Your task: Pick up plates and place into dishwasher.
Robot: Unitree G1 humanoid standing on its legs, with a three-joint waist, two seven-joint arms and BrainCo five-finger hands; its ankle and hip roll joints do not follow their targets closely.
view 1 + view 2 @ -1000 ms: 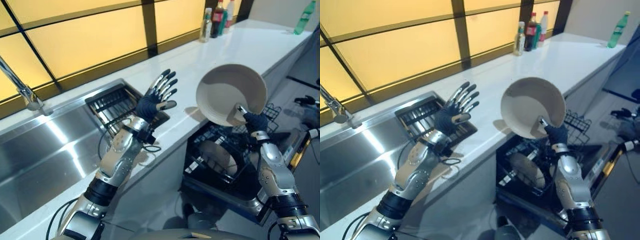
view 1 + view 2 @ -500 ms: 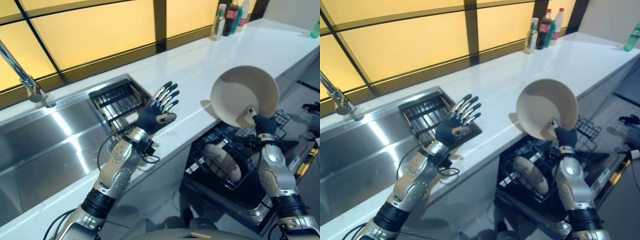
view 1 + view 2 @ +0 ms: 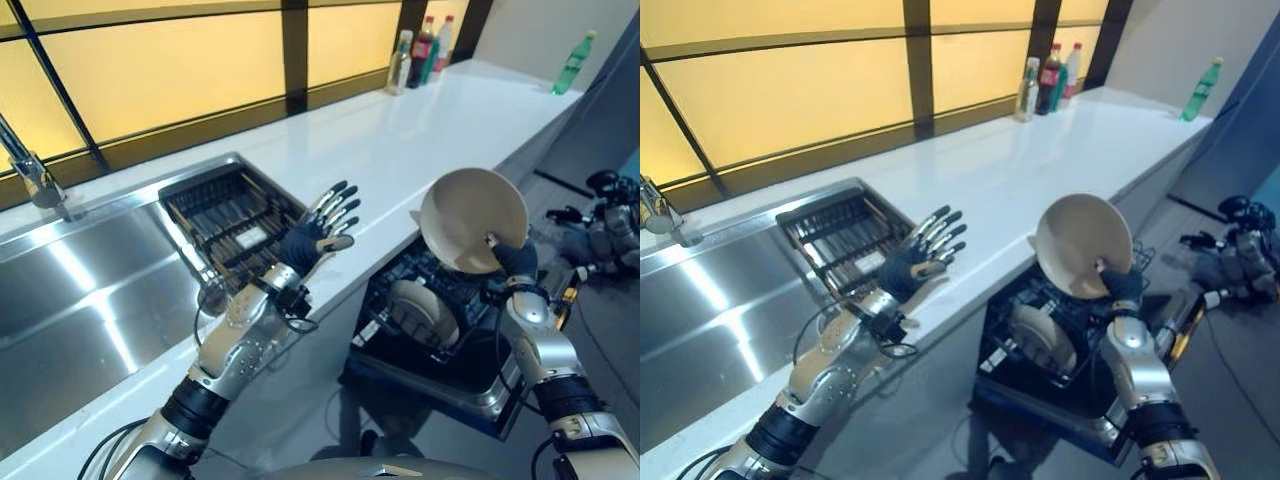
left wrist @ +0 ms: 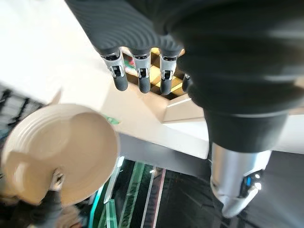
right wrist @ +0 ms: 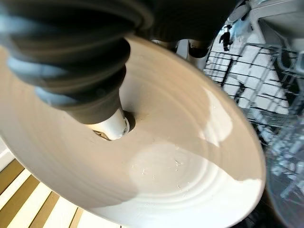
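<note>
My right hand (image 3: pixel 512 262) pinches the rim of a cream plate (image 3: pixel 470 218), held tilted on edge above the pulled-out dishwasher rack (image 3: pixel 420 330). The thumb presses the plate's inner face (image 5: pixel 180 156) in the right wrist view. Another cream plate (image 3: pixel 422 311) stands upright in the rack's wires. My left hand (image 3: pixel 318 232) is raised over the counter edge beside the sink, fingers spread and empty. From the left wrist view the held plate (image 4: pixel 57 152) shows beyond the fingertips (image 4: pixel 140 80).
A steel sink (image 3: pixel 90 290) with a dark dish rack (image 3: pixel 235 215) and a tap (image 3: pixel 25 165) lies at left. Bottles (image 3: pixel 415 55) stand at the back of the white counter (image 3: pixel 400 130), a green bottle (image 3: pixel 570 62) at its far end.
The camera has shifted. My right hand has lowered the plate toward the dishwasher rack. The left hand stays raised and spread.
</note>
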